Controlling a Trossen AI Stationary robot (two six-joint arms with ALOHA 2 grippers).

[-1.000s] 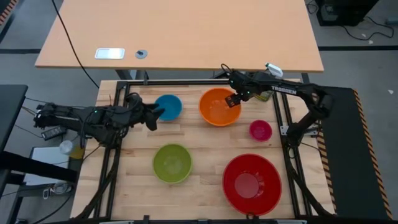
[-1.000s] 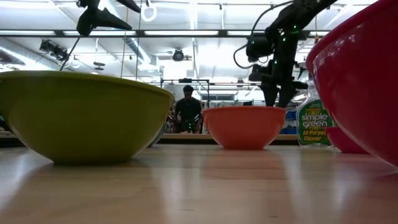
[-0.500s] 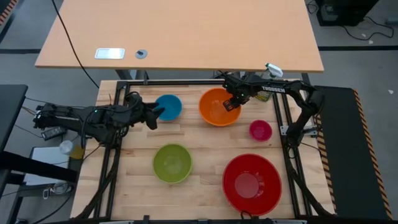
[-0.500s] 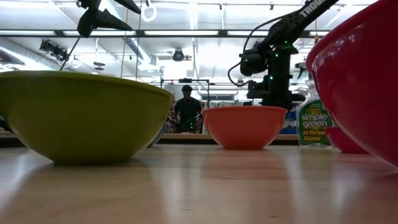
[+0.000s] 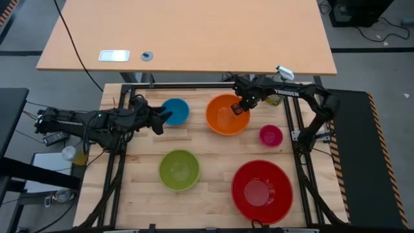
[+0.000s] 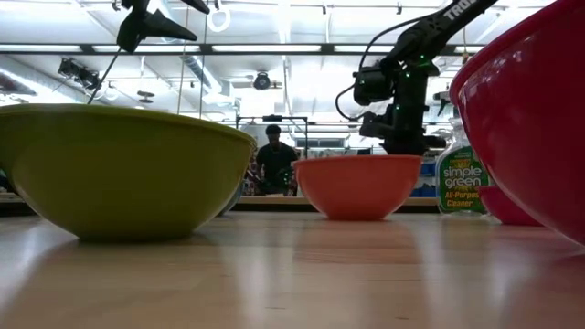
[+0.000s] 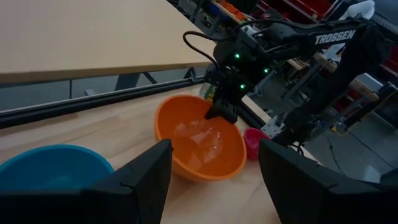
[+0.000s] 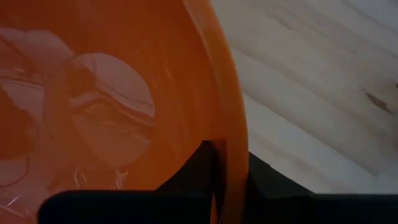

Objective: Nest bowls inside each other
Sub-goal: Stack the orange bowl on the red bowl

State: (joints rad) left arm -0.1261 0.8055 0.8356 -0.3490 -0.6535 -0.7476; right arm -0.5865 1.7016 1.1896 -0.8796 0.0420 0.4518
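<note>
Right claw (image 5: 240, 109) now pinched on orange bowl (image 5: 226, 118) rim, bowl upright, mouth up, left claw (image 5: 162, 120) spread, empty.

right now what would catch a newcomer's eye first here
Five bright bowls sit apart on the wooden table, none nested yet, the big red bowl nearest the front edge. The right gripper has its fingers pinched on the right rim of the orange bowl. The left gripper hangs open beside the blue bowl.
</note>
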